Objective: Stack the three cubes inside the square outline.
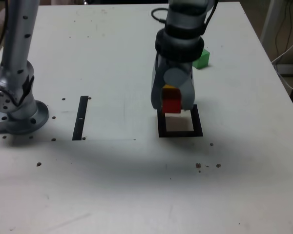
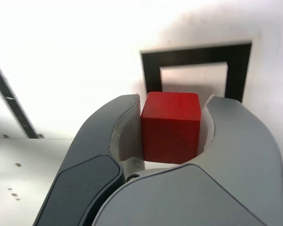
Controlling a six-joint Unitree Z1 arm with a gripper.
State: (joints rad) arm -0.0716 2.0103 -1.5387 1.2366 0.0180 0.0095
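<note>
bright overhead light | wrist view overexposed | exterior soft, shadowed foreground

Count: three small solid cubes — one red (image 1: 172, 104), one yellow (image 1: 169, 88), one green (image 1: 201, 59). One flat black square outline (image 1: 180, 132). One narrow black strip (image 1: 81, 117).

The gripper (image 1: 172, 100) hides most of the yellow cube (image 1: 169, 87), only a sliver showing at the red cube's (image 1: 172, 104) twelve o'clock. The arm covers part of the green cube (image 1: 201, 59). The square outline's (image 1: 198, 127) twelve o'clock side is hidden behind the gripper. In the wrist view the red cube (image 2: 170, 127) covers the outline's nearest side.
</note>
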